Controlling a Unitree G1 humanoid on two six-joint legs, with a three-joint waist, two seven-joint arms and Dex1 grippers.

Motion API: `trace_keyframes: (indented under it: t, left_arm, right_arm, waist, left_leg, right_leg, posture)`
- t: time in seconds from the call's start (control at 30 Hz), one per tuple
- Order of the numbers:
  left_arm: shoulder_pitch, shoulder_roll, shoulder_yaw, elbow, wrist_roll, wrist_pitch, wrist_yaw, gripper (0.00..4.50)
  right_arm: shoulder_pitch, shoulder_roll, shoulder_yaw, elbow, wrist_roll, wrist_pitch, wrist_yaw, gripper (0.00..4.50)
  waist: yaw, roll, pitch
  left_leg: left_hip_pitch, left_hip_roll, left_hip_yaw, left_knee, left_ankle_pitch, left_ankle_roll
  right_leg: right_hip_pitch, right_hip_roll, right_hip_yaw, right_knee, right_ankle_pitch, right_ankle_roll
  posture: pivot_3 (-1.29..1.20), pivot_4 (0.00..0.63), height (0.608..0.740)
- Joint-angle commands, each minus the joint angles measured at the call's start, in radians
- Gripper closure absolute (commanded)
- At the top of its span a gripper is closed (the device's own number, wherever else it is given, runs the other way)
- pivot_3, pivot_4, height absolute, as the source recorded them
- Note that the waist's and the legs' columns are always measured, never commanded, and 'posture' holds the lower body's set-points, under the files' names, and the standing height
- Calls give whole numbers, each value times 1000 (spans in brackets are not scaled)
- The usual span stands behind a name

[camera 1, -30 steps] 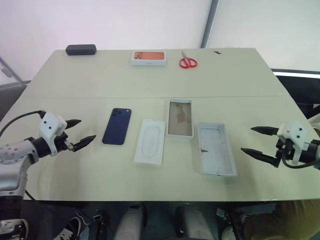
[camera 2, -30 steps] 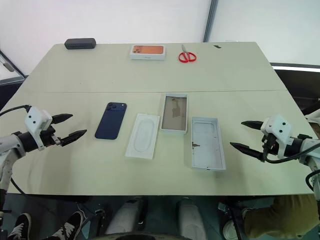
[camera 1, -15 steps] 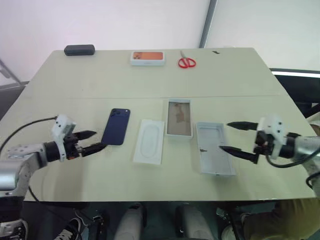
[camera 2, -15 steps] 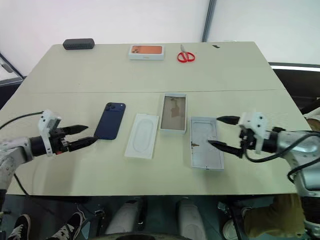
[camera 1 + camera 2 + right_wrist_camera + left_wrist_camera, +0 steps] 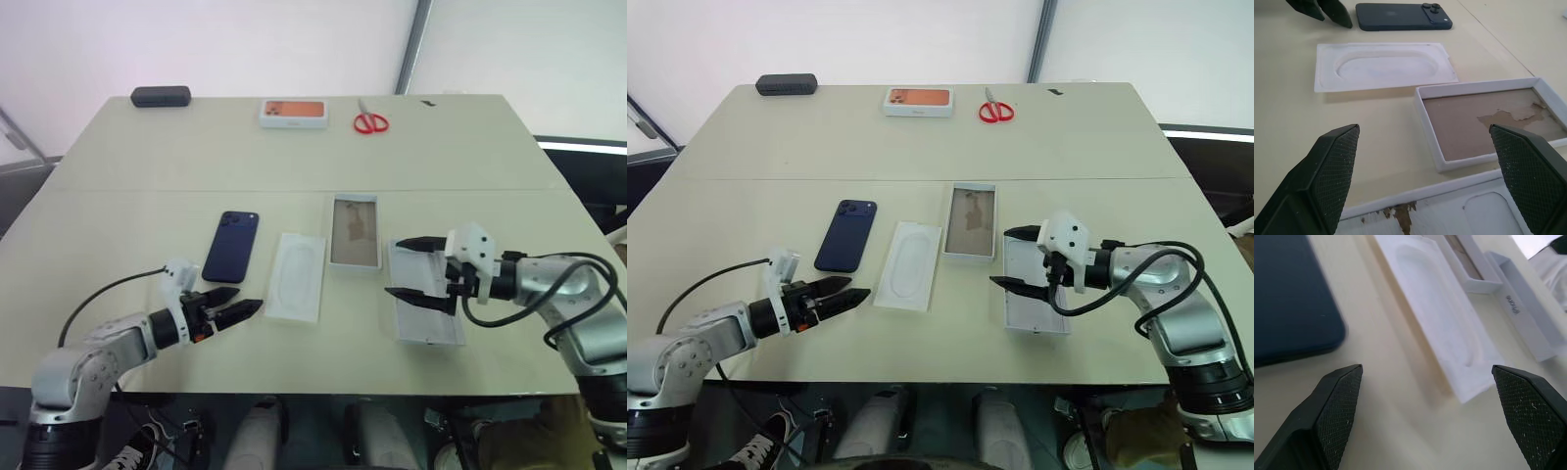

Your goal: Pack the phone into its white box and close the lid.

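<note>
The dark blue phone lies flat on the table, left of centre. A flat white insert lies to its right. Right of that is the white box, a shallow tray with a tan floor. The lid, a deeper white shell, lies open side up beside the box. My left gripper is open, low over the table just in front of the phone's near end. My right gripper is open over the lid's far half, pointing left. The right wrist view looks across the box and insert to the phone.
At the table's far edge lie a black oblong case, a white box with an orange picture and red scissors. The table's front edge runs well clear of both grippers.
Both arms have swung inward. The left gripper moved right and down to the phone's near end and rolled. The right gripper moved left from the table's right side to over the lid.
</note>
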State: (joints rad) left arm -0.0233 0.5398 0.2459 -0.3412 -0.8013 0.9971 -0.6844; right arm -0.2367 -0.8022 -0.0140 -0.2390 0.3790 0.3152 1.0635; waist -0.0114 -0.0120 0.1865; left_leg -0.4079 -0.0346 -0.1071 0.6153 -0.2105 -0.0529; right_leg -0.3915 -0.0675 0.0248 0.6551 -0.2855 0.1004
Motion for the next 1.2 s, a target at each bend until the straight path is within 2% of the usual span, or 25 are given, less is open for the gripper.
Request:
trace_keyframes:
  t: [0.03, 0.13, 0.37, 0.47, 0.53, 0.6, 0.63, 1.03, 1.17, 1.2]
  left_arm:
    - [-13, -58, -5, -12, -52, 24, 54, 45]
    - [-37, -119, -61, 28, -16, 15, 100, 45]
    - [-72, -134, -92, 57, -31, 49, 120, 45]
    - [-80, -132, -90, 67, -49, 66, 116, 925]
    - [-78, -127, -101, 63, -65, 91, 108, 1782]
    - [-69, -124, -107, 61, -76, 112, 103, 2960]
    - [-66, -124, -106, 59, -79, 117, 103, 3310]
    - [-76, -116, -88, 83, -92, 135, 126, 3310]
    - [-72, -107, -122, 89, -77, 132, 117, 4439]
    - [-74, -108, -124, 86, -74, 125, 120, 4439]
  right_arm:
    - [-17, 9, -7, 1, -10, -30, -8, 57]
    - [-23, 23, 5, 12, -22, -44, -13, 57]
    - [-37, 43, -1, 7, -23, -38, -34, 57]
    - [-33, 43, 2, 5, -30, -43, -43, 0]
    - [-33, 45, 2, 3, -31, -44, -48, 0]
    - [-37, 49, 2, 1, -31, -42, -54, 0]
    - [-41, 54, 1, -1, -28, -40, -58, 0]
    - [-76, 57, -12, 34, -45, -75, -62, 0]
    - [-98, 64, -19, 60, -59, -94, -80, 0]
    - [-100, 64, -19, 65, -64, -99, -84, 0]
  waist:
    - [0, 0, 0]
    - [2, 0, -1]
    - [3, 1, -1]
    - [2, 1, -1]
    - [1, 1, -1]
    - [0, 1, -1]
    - [0, 1, -1]
    - [-1, 1, -1]
    - [-1, 2, -1]
    - [0, 2, -1]
  left_leg:
    - [0, 0, 0, 0, 0, 0]
    - [0, -1, 0, 1, 0, 0]
    - [1, -1, 0, 1, 0, 0]
    - [1, -1, 0, 1, 0, 0]
    - [1, -1, 0, 0, 0, 0]
    - [1, -1, 0, 0, 0, 0]
    - [1, -1, 0, 0, 0, 0]
    - [1, -1, 0, 0, 0, 0]
    - [1, -1, 0, 0, 0, 0]
    - [1, -1, 0, 0, 0, 0]
  right_leg:
    - [0, 0, 0, 0, 0, 0]
    - [1, 0, 0, 0, 0, 0]
    - [2, 0, 0, 0, 0, 0]
    - [2, 0, 0, 0, 0, 0]
    - [2, 0, 0, 0, 0, 0]
    - [2, 0, 0, 0, 0, 0]
    - [2, 0, 0, 0, 0, 0]
    - [1, 0, 0, -1, 0, 0]
    - [1, 0, 0, -2, 0, 0]
    - [2, 0, 0, -2, 0, 0]
  posture:
    - [0, 150, 740]
    - [0, 150, 740]
    - [0, 150, 740]
    - [0, 150, 740]
    - [0, 150, 740]
    - [0, 150, 740]
    - [0, 150, 740]
    - [0, 150, 740]
    - [0, 150, 740]
    - [0, 150, 740]
